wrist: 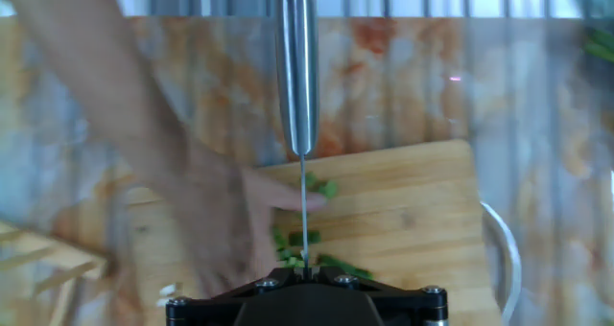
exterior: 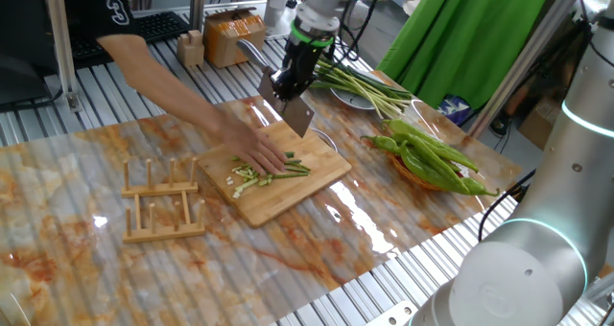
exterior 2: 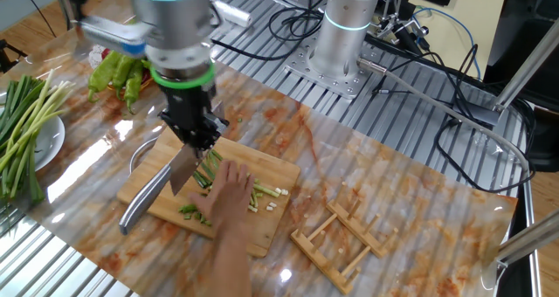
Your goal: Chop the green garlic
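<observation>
The green garlic (exterior: 271, 174) lies as thin stalks and short cut bits on the wooden cutting board (exterior: 321, 165). It also shows in the other fixed view (exterior 2: 262, 192) and the hand view (wrist: 321, 187). My gripper (exterior: 291, 84) is shut on a cleaver (exterior: 299, 115) with a steel handle and holds the blade a little above the board, over the garlic (exterior 2: 182, 170). In the hand view the blade (wrist: 303, 206) shows edge-on. A person's hand (exterior: 251, 151) rests on the garlic, right beside the blade.
A bowl of green peppers (exterior: 427, 153) stands right of the board. A plate of long uncut stalks (exterior: 369, 88) sits behind it. A wooden rack (exterior: 163, 201) stands left of the board. A knife block (exterior: 233, 36) is at the back.
</observation>
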`<action>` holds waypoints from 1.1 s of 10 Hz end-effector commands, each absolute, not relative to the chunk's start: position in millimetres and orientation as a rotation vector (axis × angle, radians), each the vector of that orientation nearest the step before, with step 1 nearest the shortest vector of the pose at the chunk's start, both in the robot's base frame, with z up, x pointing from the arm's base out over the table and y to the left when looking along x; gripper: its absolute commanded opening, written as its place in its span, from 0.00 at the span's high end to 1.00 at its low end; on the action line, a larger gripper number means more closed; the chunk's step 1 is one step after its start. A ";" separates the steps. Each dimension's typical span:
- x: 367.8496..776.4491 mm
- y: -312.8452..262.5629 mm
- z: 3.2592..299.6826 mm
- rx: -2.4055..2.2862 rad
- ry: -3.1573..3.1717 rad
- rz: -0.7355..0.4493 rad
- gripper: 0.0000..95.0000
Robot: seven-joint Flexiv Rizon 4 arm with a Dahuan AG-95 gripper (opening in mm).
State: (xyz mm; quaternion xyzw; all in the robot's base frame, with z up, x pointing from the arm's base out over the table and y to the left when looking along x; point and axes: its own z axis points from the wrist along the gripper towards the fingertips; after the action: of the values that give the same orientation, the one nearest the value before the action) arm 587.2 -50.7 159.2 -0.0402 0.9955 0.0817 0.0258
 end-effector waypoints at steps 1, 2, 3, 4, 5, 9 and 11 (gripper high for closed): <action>587.3 -47.7 161.9 -0.154 3.044 0.356 1.00; 587.5 -47.8 162.1 -0.167 3.026 0.362 1.00; 587.5 -47.5 162.3 -0.169 3.016 0.355 1.00; 587.6 -47.6 162.4 -0.168 3.025 0.354 1.00; 587.7 -47.8 162.1 -0.168 3.027 0.353 1.00; 588.9 -49.2 163.5 -0.174 3.019 0.368 1.00; 588.0 -50.7 167.3 -0.186 3.014 0.361 1.00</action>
State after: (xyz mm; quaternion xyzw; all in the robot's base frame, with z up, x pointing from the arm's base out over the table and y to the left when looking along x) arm 591.0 -50.6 167.7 -0.0639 0.9891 0.1226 0.0500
